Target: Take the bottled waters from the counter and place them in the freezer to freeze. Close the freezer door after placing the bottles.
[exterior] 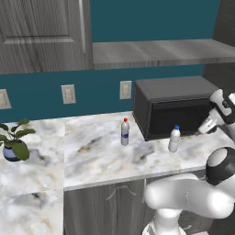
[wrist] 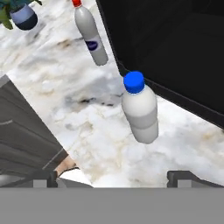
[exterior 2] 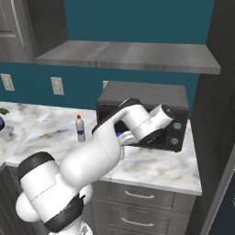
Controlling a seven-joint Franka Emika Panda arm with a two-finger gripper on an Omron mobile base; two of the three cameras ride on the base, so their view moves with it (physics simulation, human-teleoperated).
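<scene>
Almost all of the job looks ahead. Both bottled waters stand upright on the marble desk (exterior: 92, 151): the red-capped bottle (exterior: 125, 132) out in the open, the blue-capped bottle (exterior: 174, 138) just in front of the black microwave (exterior: 176, 108), the two near each other but apart. The pincer (wrist: 116, 177) hangs above and short of the blue-capped bottle with its tips set wide and nothing between them. Neither bottle is lifted, so I judge the first pick is only being lined up; the carrying, the freezer and its door presumably all remain.
</scene>
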